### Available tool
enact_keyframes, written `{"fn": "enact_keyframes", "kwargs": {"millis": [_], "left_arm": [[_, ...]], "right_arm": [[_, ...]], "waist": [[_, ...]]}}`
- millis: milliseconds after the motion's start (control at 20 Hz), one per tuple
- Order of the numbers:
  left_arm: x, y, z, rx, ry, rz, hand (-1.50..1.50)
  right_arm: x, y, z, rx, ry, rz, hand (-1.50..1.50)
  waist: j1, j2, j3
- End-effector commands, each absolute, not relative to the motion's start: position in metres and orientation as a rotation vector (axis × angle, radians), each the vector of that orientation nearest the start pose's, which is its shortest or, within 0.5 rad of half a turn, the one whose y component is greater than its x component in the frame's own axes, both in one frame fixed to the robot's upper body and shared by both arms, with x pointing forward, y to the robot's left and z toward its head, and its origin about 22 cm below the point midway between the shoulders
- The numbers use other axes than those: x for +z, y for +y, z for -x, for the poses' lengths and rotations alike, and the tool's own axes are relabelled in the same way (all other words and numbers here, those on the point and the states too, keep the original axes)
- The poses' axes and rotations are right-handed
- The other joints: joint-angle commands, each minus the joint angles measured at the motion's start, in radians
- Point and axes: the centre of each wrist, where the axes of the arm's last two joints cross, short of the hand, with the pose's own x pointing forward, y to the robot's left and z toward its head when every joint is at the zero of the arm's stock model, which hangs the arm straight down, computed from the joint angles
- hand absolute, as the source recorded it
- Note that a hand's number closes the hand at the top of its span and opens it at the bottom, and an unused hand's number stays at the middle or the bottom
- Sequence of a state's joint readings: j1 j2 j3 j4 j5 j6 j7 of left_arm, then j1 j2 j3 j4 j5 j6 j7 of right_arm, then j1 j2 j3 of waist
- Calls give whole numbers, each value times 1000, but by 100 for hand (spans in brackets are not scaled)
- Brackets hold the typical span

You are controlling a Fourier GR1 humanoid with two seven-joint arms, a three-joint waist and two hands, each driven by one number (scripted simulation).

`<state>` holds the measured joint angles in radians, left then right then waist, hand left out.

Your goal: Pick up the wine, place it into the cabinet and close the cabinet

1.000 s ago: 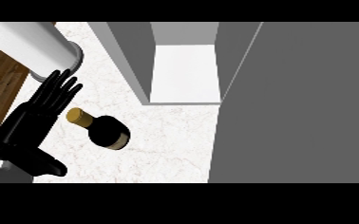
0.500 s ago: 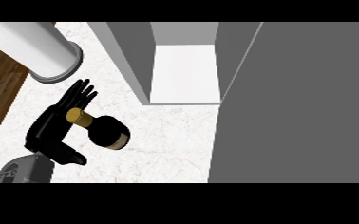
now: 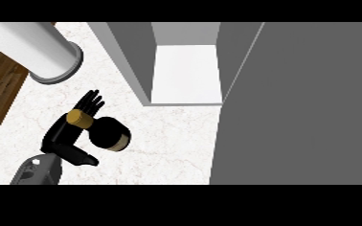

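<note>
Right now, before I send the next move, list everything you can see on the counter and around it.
wine bottle: one, black with a gold cap, on the counter at lower left.
cabinet: one, grey walls and white floor, open, at top centre.
cabinet door: one, grey, swung open at right.
counter: one, white marble.
grey cylinder: one, light grey, at upper left.
left hand: one, black, fingers straight, beside the bottle.
right hand: not in view.

A white marbled counter point(image 3: 170, 143) fills the middle. At ten o'clock stands a pale cylinder point(image 3: 39, 50); a strip of wooden floor point(image 3: 10, 84) shows at nine o'clock.
</note>
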<state>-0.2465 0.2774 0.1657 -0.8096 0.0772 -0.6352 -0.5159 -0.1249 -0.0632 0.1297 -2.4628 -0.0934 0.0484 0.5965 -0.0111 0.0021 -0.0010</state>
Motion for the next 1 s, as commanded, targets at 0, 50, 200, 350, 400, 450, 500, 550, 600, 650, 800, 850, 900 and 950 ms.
{"fn": "enact_keyframes", "kwargs": {"millis": [0, 50, 200, 350, 400, 450, 500, 550, 600, 650, 800, 850, 900, 950], "left_arm": [[-101, 346, -266, -192, -1557, 469, -150], [-117, 340, -257, -203, -1525, 490, -150], [-112, 353, -265, -169, -1517, 510, -150], [-133, 320, -253, -172, -1508, 534, -150], [-128, 332, -259, -140, -1500, 541, -150], [-139, 335, -241, -97, -1511, 556, -150], [-131, 321, -267, -107, -1482, 549, -150], [-131, 338, -255, -113, -1505, 578, -150], [-140, 331, -243, -95, -1480, 605, -150], [-140, 313, -254, -104, -1476, 609, -150], [-134, 344, -249, -68, -1513, 624, -150], [-127, 337, -263, -94, -1509, 633, -150], [-141, 320, -252, -102, -1493, 640, -150], [-134, 309, -270, -107, -1494, 638, -150]], "right_arm": [[206, -202, -139, 239, -1990, -275, -150], [210, -211, -149, 242, -1991, -277, -150], [211, -205, -143, 225, -1998, -287, -150], [215, -206, -138, 255, -1983, -269, -150], [205, -207, -145, 243, -1964, -288, -150], [211, -210, -147, 246, -1984, -276, -150], [213, -206, -144, 247, -1985, -300, -150], [210, -202, -126, 243, -1992, -309, -150], [212, -194, -139, 274, -1972, -280, -150], [212, -205, -131, 277, -1977, -288, -150], [211, -205, -136, 275, -1991, -280, -150], [211, -201, -135, 253, -1992, -282, -150], [211, -196, -148, 288, -1983, -271, -150], [210, -193, -151, 242, -1983, -286, -150]], "waist": [[1, -1, 0], [-6, 3, -1], [-9, 3, -1], [-5, 0, -1], [-6, 2, 0], [-7, 3, -1], [-20, 6, -2], [-18, 1, -2], [-5, 1, -2], [-12, 1, -1], [-13, 3, -2], [-11, 1, -1], [-6, 3, -2], [-11, 4, -2]]}}
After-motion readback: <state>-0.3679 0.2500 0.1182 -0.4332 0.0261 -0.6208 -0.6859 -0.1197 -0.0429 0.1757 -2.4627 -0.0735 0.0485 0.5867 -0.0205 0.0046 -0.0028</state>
